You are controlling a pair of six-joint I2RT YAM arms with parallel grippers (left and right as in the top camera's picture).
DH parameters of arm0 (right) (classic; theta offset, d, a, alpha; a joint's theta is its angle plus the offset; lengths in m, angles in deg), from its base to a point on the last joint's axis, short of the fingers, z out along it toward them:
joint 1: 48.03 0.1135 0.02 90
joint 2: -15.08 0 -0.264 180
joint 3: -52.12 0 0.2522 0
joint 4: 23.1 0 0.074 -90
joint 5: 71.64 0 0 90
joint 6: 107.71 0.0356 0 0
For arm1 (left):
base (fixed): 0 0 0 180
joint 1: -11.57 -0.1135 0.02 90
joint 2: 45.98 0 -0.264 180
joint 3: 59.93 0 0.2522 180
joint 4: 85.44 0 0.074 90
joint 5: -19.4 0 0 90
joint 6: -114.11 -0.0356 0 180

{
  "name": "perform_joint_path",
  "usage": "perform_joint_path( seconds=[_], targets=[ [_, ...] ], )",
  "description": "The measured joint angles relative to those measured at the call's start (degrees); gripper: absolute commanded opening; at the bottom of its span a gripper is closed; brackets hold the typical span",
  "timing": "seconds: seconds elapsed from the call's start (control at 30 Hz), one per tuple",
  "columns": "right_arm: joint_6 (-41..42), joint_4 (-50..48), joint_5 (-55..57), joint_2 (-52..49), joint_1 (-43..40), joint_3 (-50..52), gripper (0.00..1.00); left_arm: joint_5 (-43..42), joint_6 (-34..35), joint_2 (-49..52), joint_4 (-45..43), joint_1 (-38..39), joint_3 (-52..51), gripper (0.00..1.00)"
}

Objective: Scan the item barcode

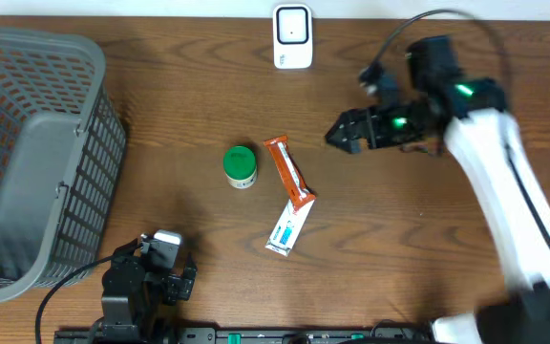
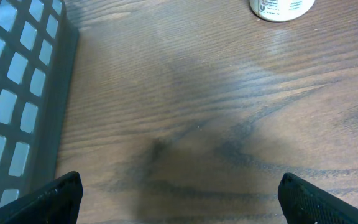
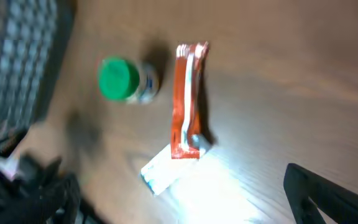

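Three items lie mid-table: a green-lidded jar (image 1: 241, 166), an orange bar wrapper (image 1: 289, 172) and, touching its near end, a white and blue packet (image 1: 287, 230). A white barcode scanner (image 1: 292, 36) stands at the far edge. My right gripper (image 1: 342, 132) hovers open to the right of the items, holding nothing. The blurred right wrist view shows the jar (image 3: 121, 79), the bar (image 3: 187, 99) and the packet (image 3: 164, 172) ahead of my right gripper (image 3: 179, 205). My left gripper (image 1: 165, 250) rests open and empty at the near left; in the left wrist view my left gripper (image 2: 180, 198) spans bare wood.
A grey mesh basket (image 1: 27, 143) fills the left side, and its wall (image 2: 17, 106) is close to my left gripper. The jar's base (image 2: 281, 9) shows far ahead of the left fingers. A black cable (image 1: 65, 287) trails at the near left edge.
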Motion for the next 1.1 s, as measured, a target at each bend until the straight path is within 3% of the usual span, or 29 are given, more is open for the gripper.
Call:
perform_joint_path(
  seconds=[0.1,0.23,0.47,0.6,0.87,1.1],
  targets=[
    [3.87,-0.11,3.26,8.66,1.92,-0.79,0.99,0.00,0.00,0.00,0.00,0.00,0.00,0.98],
    [4.24,0.68,-1.57,11.06,1.88,0.26,0.99,0.00,0.00,0.00,0.00,0.00,0.00,0.99],
    [1.73,-9.99,-14.38,3.17,-0.15,12.90,0.99,0.00,0.00,0.00,0.00,0.00,0.00,0.99],
    [0.31,-11.82,-21.75,-1.70,-1.18,15.26,0.99,0.00,0.00,0.00,0.00,0.00,0.00,0.98],
    [-0.13,-20.22,-18.99,-5.03,-1.18,15.74,0.99,0.00,0.00,0.00,-0.02,0.00,0.00,0.98],
    [2.25,-24.33,-20.48,-17.64,-1.20,15.76,0.95,0.00,0.02,0.00,0.00,0.00,0.00,0.98]
  ],
)
